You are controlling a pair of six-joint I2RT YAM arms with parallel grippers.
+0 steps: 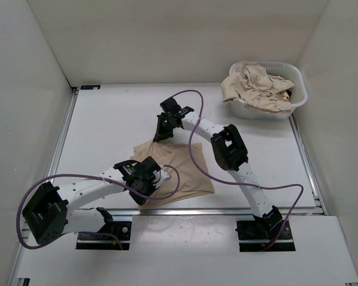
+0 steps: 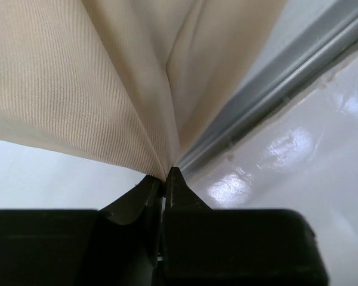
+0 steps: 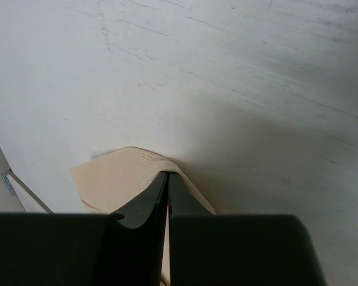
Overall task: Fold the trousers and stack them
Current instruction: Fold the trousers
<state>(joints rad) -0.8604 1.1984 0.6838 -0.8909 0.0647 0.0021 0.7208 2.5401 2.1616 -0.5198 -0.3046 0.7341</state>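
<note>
One pair of beige trousers (image 1: pixel 182 170) lies folded into a rough square on the table, near the front edge. My left gripper (image 1: pixel 142 192) is shut on its near left edge; in the left wrist view the fabric (image 2: pixel 107 89) rises taut from the closed fingertips (image 2: pixel 165 176). My right gripper (image 1: pixel 160 137) is shut on the far left corner of the trousers; in the right wrist view the cloth (image 3: pixel 122 170) drapes over the closed tips (image 3: pixel 168 174). More beige trousers (image 1: pixel 256 86) are heaped in the white basket (image 1: pixel 292 102).
The white basket stands at the back right corner. Metal rails (image 1: pixel 62 137) border the table at the left, right and front; the front rail shows in the left wrist view (image 2: pixel 274 89). White walls enclose the space.
</note>
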